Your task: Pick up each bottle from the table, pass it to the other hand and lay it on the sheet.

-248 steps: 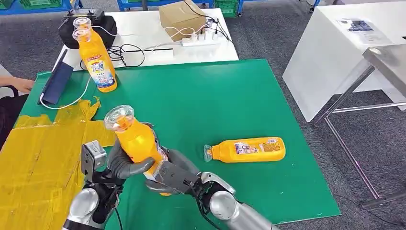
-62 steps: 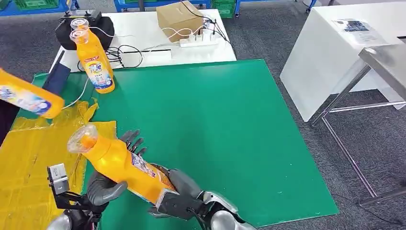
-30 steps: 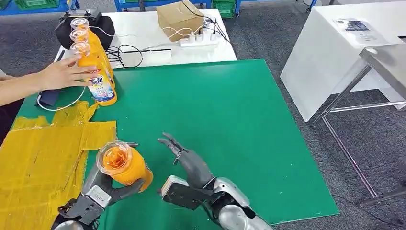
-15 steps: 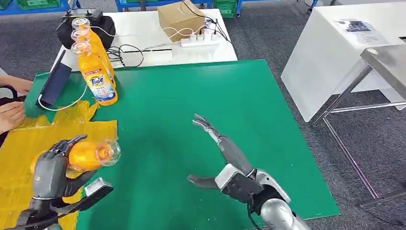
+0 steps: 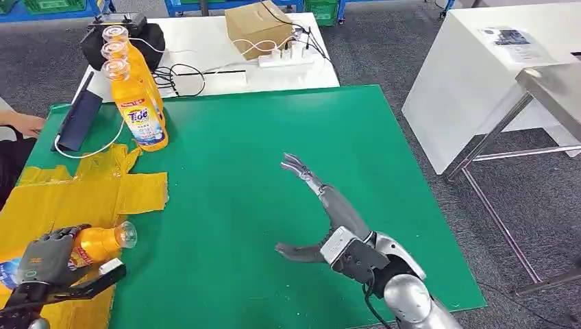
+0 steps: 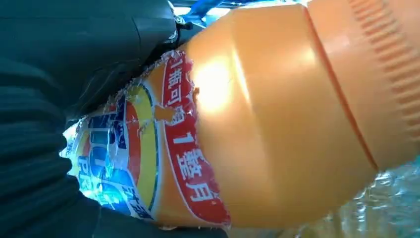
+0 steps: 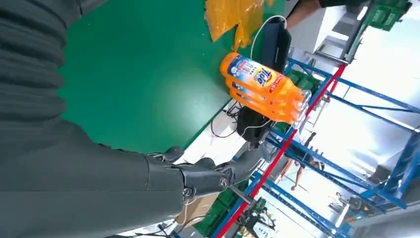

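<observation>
Orange bottle (image 5: 96, 242) gripped sideways by left hand (image 5: 42, 259), right hand (image 5: 322, 219) outstretched, fingers (image 5: 299, 168) spread

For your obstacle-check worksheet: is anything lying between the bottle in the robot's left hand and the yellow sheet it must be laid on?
Nothing visible does. The left hand holds the bottle on its side right over the yellow sheet, whose nearby surface looks bare.

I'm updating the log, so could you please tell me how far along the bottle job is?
Done: the handover of this bottle; the left hand grips it alone, lying on its side on or just over the yellow sheet. The right hand is empty, fingers spread above the green mat. In hand: letting go of it. Left: no further bottle; the three upright bottles at the mat's far left corner are already set aside.
</observation>
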Action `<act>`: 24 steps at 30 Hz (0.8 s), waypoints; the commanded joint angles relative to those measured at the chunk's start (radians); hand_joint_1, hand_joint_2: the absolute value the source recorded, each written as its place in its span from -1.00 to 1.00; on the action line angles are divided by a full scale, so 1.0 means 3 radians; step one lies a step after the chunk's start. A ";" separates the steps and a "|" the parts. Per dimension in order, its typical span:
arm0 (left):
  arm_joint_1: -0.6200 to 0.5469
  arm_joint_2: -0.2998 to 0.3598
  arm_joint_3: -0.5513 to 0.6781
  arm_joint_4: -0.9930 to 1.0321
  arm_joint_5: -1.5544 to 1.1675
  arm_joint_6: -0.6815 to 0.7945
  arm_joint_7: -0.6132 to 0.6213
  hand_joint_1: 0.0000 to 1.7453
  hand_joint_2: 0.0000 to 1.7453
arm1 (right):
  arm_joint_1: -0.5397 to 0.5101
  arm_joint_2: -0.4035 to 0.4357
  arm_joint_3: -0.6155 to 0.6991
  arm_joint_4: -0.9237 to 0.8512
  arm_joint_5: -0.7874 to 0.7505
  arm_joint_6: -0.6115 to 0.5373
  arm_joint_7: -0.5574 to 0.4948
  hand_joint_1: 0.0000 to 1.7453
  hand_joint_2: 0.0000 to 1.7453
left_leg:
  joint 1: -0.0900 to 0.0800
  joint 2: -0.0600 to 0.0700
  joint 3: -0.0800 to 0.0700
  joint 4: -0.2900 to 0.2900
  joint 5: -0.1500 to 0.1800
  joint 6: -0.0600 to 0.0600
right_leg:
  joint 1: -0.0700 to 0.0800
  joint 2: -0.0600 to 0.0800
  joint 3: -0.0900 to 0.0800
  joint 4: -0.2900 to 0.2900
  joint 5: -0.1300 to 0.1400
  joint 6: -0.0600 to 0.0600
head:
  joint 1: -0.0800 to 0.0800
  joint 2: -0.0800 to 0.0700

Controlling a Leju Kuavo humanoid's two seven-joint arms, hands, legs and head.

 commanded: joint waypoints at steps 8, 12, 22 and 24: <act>0.0152 0.0030 -0.0098 0.0008 0.0837 -0.0030 -0.0569 -1.00 1.00 | -0.0115 -0.0052 0.0021 0.0251 -0.0029 0.0043 -0.0038 -1.00 1.00 | -0.0013 -0.0003 0.0020 -0.0011 0.0002 0.0011 | -0.0011 0.0007 0.0008 0.0005 -0.0001 -0.0005 | 0.0001 0.0000; 0.0389 -0.0114 0.0141 -0.0463 0.1259 -0.0013 -0.0818 -1.00 1.00 | -0.0077 -0.0085 0.0000 0.0239 -0.0015 0.0024 -0.0070 -1.00 1.00 | -0.0009 -0.0001 0.0016 -0.0006 0.0001 0.0006 | -0.0008 0.0006 0.0006 0.0008 -0.0001 -0.0003 | 0.0000 0.0000; 0.0409 -0.0120 0.0151 -0.0508 0.1262 -0.0032 -0.0821 -1.00 1.00 | -0.0071 -0.0085 -0.0002 0.0236 -0.0013 0.0022 -0.0073 -1.00 1.00 | -0.0007 -0.0005 0.0008 -0.0005 0.0002 0.0003 | -0.0006 0.0000 -0.0002 0.0008 -0.0002 -0.0004 | 0.0000 0.0000; 0.0409 -0.0120 0.0151 -0.0508 0.1262 -0.0032 -0.0821 -1.00 1.00 | -0.0071 -0.0085 -0.0002 0.0236 -0.0013 0.0022 -0.0073 -1.00 1.00 | -0.0008 -0.0006 0.0009 -0.0006 0.0002 0.0005 | -0.0007 0.0000 -0.0001 0.0008 -0.0002 -0.0004 | 0.0001 0.0000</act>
